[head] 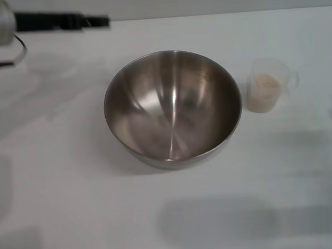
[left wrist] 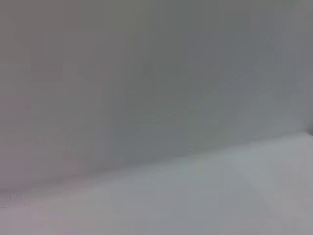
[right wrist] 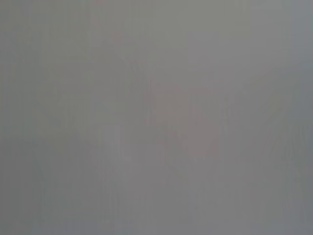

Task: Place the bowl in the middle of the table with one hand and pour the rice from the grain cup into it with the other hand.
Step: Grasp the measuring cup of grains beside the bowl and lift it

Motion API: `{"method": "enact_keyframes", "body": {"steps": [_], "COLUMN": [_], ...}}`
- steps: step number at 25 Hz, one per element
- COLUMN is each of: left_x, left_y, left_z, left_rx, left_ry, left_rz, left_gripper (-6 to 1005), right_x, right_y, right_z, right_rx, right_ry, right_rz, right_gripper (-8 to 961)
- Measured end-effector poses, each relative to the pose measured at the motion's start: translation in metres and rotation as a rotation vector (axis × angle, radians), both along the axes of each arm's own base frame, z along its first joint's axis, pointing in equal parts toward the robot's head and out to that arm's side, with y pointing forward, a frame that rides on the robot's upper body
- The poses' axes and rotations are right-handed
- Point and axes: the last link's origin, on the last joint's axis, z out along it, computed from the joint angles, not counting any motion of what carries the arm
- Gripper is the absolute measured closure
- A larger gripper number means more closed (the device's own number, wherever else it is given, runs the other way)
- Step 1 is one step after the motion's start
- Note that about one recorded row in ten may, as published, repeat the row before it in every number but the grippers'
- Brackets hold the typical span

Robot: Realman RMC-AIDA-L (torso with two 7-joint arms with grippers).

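At ten o'clock the left claw (head: 92,20) hovers over the bench (head: 58,179); whether it is released or clenched I cannot tell. The bowl (head: 173,107) sits upright at centre. Just beside it, at three o'clock, stands the grain cup (head: 268,86) holding rice (head: 263,87).

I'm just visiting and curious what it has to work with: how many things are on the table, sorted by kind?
Steel bowl, nothing in it: 1
Clear grain cup holding rice: 1
Total: 2
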Motion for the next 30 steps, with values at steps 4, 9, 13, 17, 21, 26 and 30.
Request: {"method": "enact_keyframes", "body": {"steps": [4, 9, 13, 17, 21, 26, 30], "left_x": [0.003, -0.002, -0.004, -0.028, -0.058, -0.104, -0.127], "left_y": [0.002, -0.023, -0.052, -0.084, -0.102, -0.121, -0.135], "left_z": [0.023, 0.023, 0.011, 0.002, -0.011, -0.024, -0.034], "left_rx": [0.239, 0.682, 1.016, 1.273, 1.266, 1.193, 1.127], "left_ry": [0.103, 0.217, 0.315, 0.231, 0.162, 0.080, 0.151], "left_rz": [-0.072, -0.173, -0.279, -0.346, -0.408, -0.386, -0.358], "left_gripper": [324, 191, 193, 194, 195, 197, 197], "right_x": [0.000, 0.000, 0.001, 0.001, 0.002, 0.006, 0.012], "right_y": [0.000, -0.001, -0.001, -0.002, -0.003, -0.002, 0.008], "right_z": [0.000, 0.001, 0.002, 0.002, 0.001, -0.004, -0.014], "right_rx": [0.001, 0.005, 0.007, 0.004, 0.001, -0.034, -0.111], "right_ry": [0.000, -0.002, -0.002, -0.008, -0.010, -0.012, -0.020], "right_rz": [0.002, 0.002, 0.001, -0.001, -0.005, -0.029, -0.084], "right_gripper": [128, 127, 128, 128, 128, 127, 127]}}
